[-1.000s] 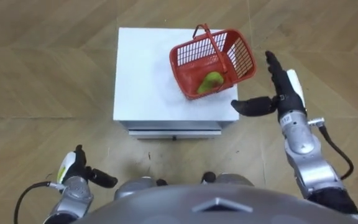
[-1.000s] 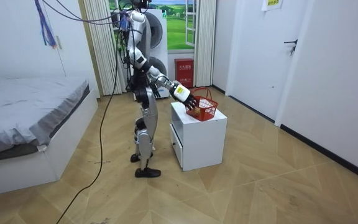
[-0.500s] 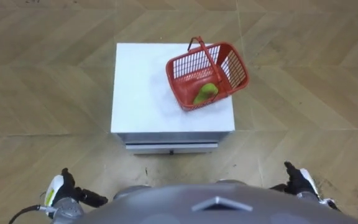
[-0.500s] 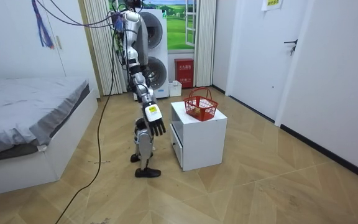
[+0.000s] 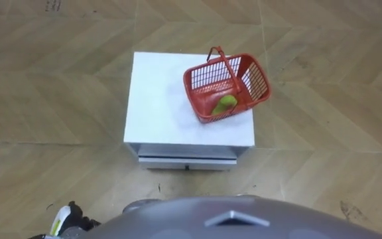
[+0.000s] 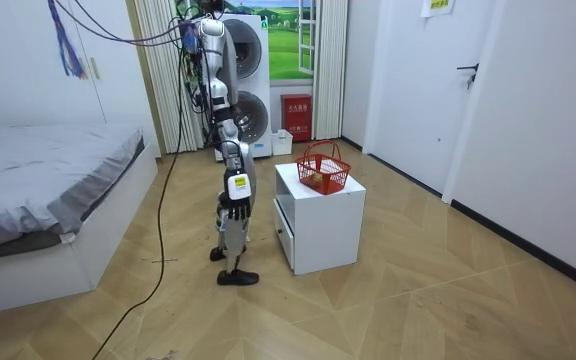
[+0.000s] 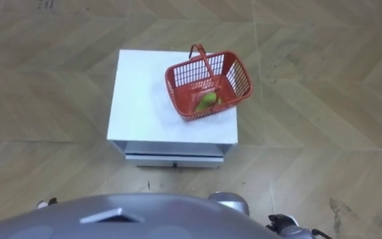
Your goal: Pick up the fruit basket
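The right hand point(image 6: 236, 205) hangs low at the robot's side in the room view, fingers seemingly loose and pointing down with nothing in them. Of the left hand point(image 5: 63, 221) just a sliver shows at the bottom edge of the left eye view, and I cannot tell how its fingers stand. Both are well apart from the fruit basket point(image 5: 200, 83), which rests on the white table point(image 5: 161, 99) at its far right corner, its handle point(image 5: 223, 61) standing upright and a green fruit point(image 5: 225, 103) lying against the near wall inside. A basket on the table with both arms down fits equally a robot yet to reach for it and one that has lifted it and put it back, so the stage stays open. The basket sits very close to the table's right edge and turned at an angle to it, so a hand coming in from the right and brushing its wall could, I judge, push it askew or off the corner. The thin handle leaves little room for thick fingers, and an off-centre grasp would tip the basket and roll the fruit. The table top is smooth and white with a drawer point(image 5: 186, 159) below. The robot stands upright before it on a herringbone wood floor point(image 5: 58, 79), with a bed point(image 6: 48, 160), a washing machine point(image 6: 258, 110) and a door point(image 6: 408, 90) around the room.
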`<state>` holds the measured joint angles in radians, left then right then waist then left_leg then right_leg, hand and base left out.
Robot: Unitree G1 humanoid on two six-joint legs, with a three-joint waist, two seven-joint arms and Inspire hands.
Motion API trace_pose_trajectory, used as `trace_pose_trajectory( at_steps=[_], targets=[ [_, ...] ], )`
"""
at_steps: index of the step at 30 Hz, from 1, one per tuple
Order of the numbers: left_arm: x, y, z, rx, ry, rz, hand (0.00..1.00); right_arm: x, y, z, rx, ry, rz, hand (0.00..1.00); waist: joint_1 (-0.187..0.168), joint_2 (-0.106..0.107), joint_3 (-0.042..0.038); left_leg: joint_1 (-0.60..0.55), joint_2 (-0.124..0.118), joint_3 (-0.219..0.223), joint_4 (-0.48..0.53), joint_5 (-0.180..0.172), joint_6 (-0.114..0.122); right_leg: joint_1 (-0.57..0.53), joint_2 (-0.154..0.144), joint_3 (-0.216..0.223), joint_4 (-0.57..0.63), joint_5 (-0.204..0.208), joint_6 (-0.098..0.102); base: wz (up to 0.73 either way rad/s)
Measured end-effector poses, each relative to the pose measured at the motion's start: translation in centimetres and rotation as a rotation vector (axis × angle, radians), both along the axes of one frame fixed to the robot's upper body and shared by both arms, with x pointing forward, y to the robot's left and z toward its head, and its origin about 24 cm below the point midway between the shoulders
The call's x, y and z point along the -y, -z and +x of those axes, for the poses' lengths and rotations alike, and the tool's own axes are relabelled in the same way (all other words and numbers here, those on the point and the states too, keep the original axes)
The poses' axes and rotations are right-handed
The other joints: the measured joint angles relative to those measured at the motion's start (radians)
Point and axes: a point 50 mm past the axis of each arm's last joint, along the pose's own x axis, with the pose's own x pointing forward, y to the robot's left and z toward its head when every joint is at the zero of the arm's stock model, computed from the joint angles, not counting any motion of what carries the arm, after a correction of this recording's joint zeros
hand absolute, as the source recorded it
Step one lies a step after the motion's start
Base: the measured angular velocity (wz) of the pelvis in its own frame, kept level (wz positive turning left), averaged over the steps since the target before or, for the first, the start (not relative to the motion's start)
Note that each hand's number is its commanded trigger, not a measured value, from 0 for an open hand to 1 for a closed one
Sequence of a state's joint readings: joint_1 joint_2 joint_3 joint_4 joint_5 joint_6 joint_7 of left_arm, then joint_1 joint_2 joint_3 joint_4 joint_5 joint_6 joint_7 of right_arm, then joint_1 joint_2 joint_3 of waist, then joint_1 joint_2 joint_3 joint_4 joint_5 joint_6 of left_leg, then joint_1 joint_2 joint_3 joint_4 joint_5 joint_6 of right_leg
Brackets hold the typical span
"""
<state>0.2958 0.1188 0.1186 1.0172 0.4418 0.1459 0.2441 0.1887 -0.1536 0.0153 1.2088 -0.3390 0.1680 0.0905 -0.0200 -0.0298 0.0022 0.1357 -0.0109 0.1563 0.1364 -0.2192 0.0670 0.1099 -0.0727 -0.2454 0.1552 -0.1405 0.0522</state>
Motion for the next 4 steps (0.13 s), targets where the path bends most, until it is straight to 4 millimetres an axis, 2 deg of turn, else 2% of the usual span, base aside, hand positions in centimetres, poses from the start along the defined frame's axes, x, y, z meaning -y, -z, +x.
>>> trace_pose_trajectory(
  at_steps=[4],
  targets=[
    [0.45,0.18,-0.32,-0.023,-0.01,-0.027,0.0,-0.22,0.05,-0.01,-0.022,-0.002,0.029,0.0,0.004,-0.001,0.0003,0.011,0.0,-0.003,-0.003,0.0,-0.001,0.01,0.0,-0.004,-0.001,-0.004,0.002,0.03]
  ],
)
